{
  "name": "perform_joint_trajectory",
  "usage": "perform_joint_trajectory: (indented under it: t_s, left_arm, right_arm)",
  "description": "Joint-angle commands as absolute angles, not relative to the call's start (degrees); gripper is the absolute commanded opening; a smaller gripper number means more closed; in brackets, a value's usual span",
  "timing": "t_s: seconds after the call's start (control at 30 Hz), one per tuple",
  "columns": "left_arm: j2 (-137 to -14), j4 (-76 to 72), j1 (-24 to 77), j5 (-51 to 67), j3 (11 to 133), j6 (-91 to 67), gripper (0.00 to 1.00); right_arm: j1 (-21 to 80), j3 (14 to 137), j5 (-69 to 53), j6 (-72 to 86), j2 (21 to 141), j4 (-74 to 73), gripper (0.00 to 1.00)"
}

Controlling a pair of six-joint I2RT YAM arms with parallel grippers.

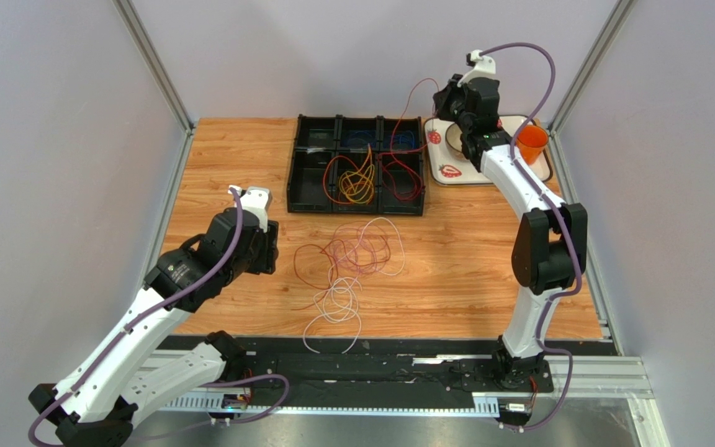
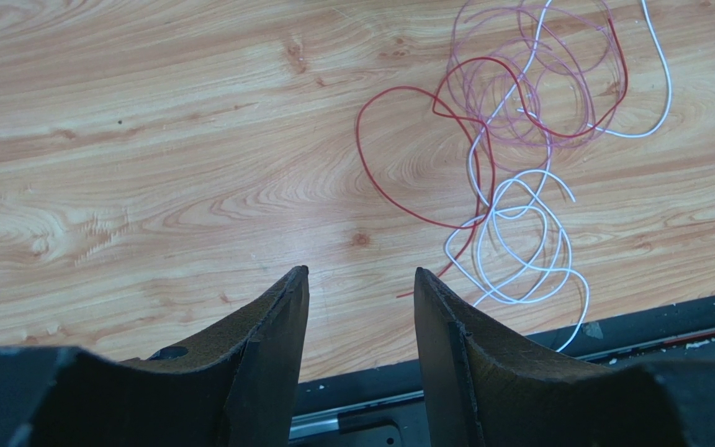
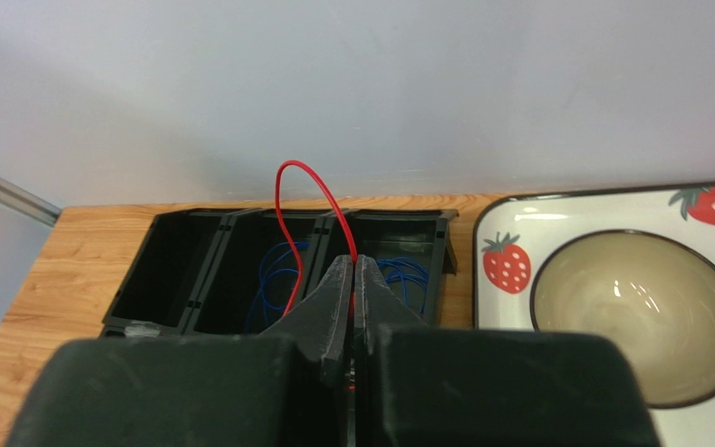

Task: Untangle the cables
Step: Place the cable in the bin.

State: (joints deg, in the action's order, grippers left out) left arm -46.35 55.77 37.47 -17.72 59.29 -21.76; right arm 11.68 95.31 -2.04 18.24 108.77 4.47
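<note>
The wooden table point(image 1: 231, 158) carried a black divided tray point(image 1: 293, 182) near the middle of its far edge. Close beside that, to the right, sat a white strawberry-patterned tray point(image 1: 443, 169). On the bare wood in front of the black tray lay a loose tangle of cables point(image 1: 352, 256), red, pinkish and white. The white loops were nearest the front edge.

Bright even light, soft shadows, sharp focus, slight glare on tabletop point(image 2: 240, 186).
</note>
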Motion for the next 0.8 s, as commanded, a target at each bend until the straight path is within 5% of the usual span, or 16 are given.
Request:
perform_joint_trajectory:
  t_s: [0.0, 0.77]
  left_arm:
    - [-46.4, 56.0, 37.4, -18.5, 59.5, -22.3, 0.54]
    - [-45.5, 56.0, 37.4, -18.5, 59.4, -22.4, 0.54]
  right_arm:
    - [14.4, 93.6, 5.2, 15.5, 107.8, 4.2, 0.0]
    - [21.8, 76.0, 17.5, 13.4, 100.2, 5.1, 0.0]
